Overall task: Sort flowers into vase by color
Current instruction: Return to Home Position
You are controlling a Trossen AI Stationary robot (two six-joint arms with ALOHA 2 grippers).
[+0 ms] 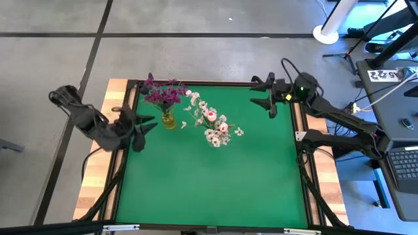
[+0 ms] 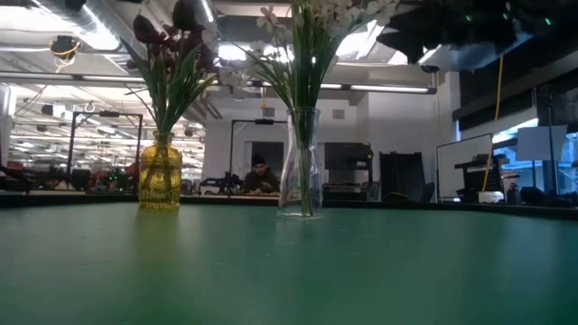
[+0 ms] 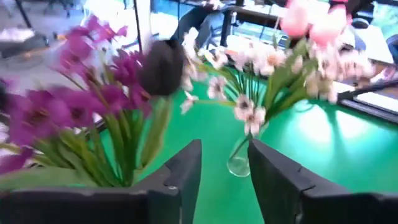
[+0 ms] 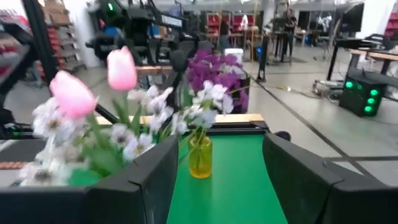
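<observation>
1. On the table (image 1: 215, 183), toward its far left part, 2 vases stand upright and near each other: a yellow vase (image 1: 168, 121) and a clear vase (image 2: 300, 171).
2. The yellow vase holds only purple flowers (image 1: 164, 93), their stems down inside it.
3. The clear vase holds the white sprays (image 1: 199, 108) and the pink buds (image 1: 211, 116) together, fanning out wide above its neck.
4. No loose stem shows on the green top in the high view, so the sorting itself looks finished: every flower in sight is in a vase.
5. Purple is kept apart. Pink and white share 1 vase, which I take as the intended split with only 2 vases present.
6. The left jaws hang at the table's left edge, near the yellow vase but not touching it. They are parted, with nothing between them.
7. The right jaws sit over the far right corner, well apart from both vases, partly open and empty.
8. What seems left is only for both arms to settle at rest. The left arm (image 1: 98, 130) should pull clear without brushing the purple flowers.
</observation>
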